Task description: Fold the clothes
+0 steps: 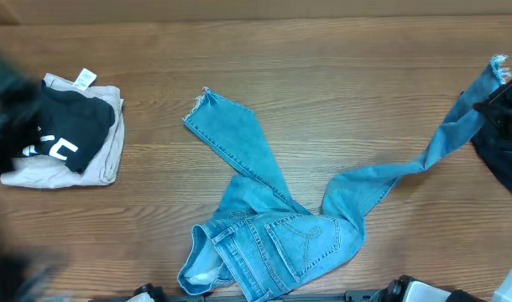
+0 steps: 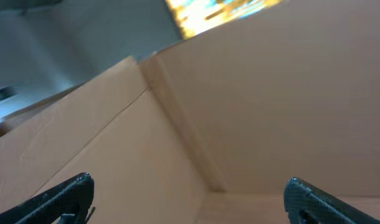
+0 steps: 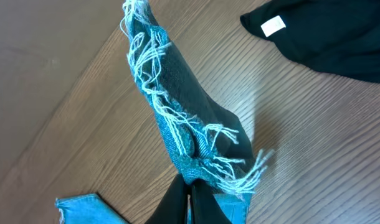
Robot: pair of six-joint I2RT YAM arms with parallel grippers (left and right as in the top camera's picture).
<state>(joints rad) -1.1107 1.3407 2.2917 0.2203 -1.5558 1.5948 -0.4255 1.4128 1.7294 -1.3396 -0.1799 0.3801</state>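
Light-blue jeans [image 1: 273,239] lie on the wooden table [image 1: 323,67], waist bunched at the front, one frayed leg pointing up-left. The other leg is stretched to the far right and lifted there. My right gripper [image 3: 190,186] is shut on that leg's frayed hem [image 3: 177,118]; in the overhead view it sits at the right edge [image 1: 501,99]. My left gripper [image 2: 190,196] is open and empty, its camera showing mostly tan cardboard-like surfaces. In the overhead view the left arm is a dark blur at the left edge [image 1: 4,109].
At the left lies a pile: a black top with white letters [image 1: 67,134] on a beige garment [image 1: 101,159] with a white tag. A black garment [image 1: 501,164] lies at the right edge; it shows with a white tag in the right wrist view [image 3: 327,37].
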